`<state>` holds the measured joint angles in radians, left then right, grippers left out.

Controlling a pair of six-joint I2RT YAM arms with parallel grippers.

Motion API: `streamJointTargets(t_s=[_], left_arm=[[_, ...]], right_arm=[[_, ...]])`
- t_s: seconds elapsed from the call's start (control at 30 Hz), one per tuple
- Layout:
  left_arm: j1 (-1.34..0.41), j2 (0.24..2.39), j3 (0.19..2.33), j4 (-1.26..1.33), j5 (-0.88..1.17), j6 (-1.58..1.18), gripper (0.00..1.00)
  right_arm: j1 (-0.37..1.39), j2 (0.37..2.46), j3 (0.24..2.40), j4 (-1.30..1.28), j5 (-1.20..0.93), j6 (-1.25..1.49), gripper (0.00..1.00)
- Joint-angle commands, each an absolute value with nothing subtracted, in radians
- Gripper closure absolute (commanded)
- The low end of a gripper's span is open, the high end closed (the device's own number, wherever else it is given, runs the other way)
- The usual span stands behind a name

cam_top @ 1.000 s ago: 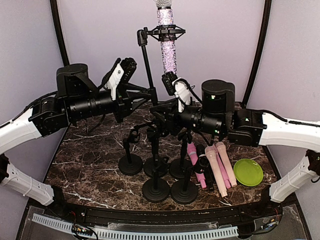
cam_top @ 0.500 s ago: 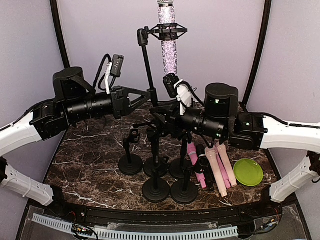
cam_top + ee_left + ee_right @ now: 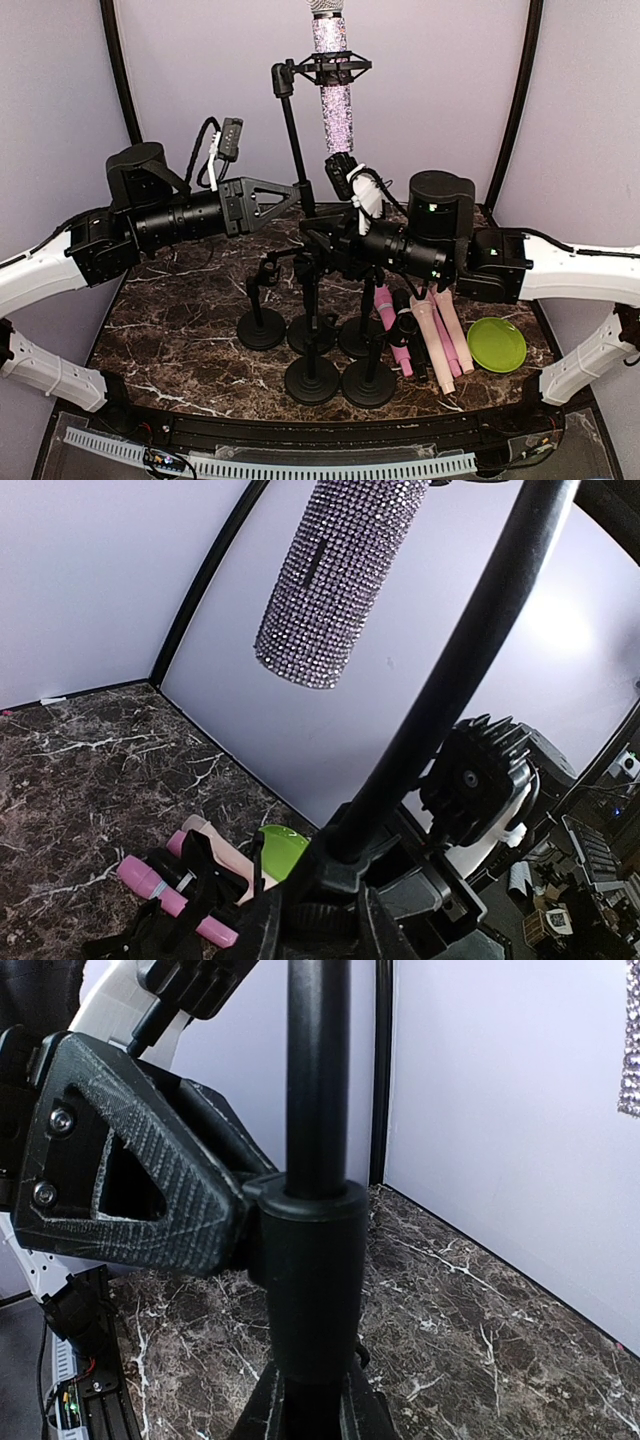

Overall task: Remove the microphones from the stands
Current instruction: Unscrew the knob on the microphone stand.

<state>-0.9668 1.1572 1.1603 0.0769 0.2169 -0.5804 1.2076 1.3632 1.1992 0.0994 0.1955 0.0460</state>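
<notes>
Over marble (image 3: 190,300), left end effector (image 3: 296,190) and right end effector (image 3: 312,238) clamp glittery microphone's (image 3: 335,105) stand (image 3: 292,140).

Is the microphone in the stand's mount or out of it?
In. The microphone stands upright through the mount atop the stand, its lower end hanging free below the mount.

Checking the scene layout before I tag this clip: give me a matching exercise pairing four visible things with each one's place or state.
1 sparkly microphone
2 plate
3 pink microphones
4 left gripper

A lying between plate and spare stands
B shut on the tall stand
C clipped at that stand's top
D far right, nothing on it

Pairs: 1-C, 2-D, 3-A, 4-B
</notes>
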Motion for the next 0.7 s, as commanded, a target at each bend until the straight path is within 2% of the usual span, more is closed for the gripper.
streamJointTargets(t_s=[0.0, 0.13, 0.2, 0.23, 0.3, 0.37, 0.53, 0.67], left_arm=[[-0.962, 1.126, 1.168, 0.069, 0.173, -0.514, 0.87], [-0.962, 1.101, 1.167, 0.026, 0.099, -0.431, 0.70], [-0.962, 1.086, 1.163, 0.023, 0.089, -0.385, 0.58], [-0.962, 1.076, 1.163, 0.024, 0.091, -0.344, 0.47], [-0.962, 1.067, 1.168, 0.014, 0.106, -0.267, 0.31], [-0.962, 1.059, 1.182, -0.019, 0.105, -0.191, 0.24], [-0.962, 1.042, 1.217, -0.073, 0.126, 0.011, 0.18], [-0.966, 1.051, 1.223, -0.120, 0.180, 0.234, 0.22]], right_arm=[[1.206, 1.300, 1.219, 0.288, 0.244, 0.042, 1.00], [1.207, 1.284, 1.201, 0.290, 0.263, 0.060, 1.00], [1.206, 1.275, 1.188, 0.293, 0.268, 0.067, 1.00], [1.207, 1.272, 1.185, 0.294, 0.270, 0.069, 1.00], [1.207, 1.269, 1.184, 0.292, 0.277, 0.071, 1.00], [1.207, 1.265, 1.180, 0.290, 0.278, 0.076, 1.00], [1.207, 1.250, 1.165, 0.290, 0.294, 0.090, 1.00], [1.207, 1.254, 1.174, 0.280, 0.302, 0.092, 1.00]])
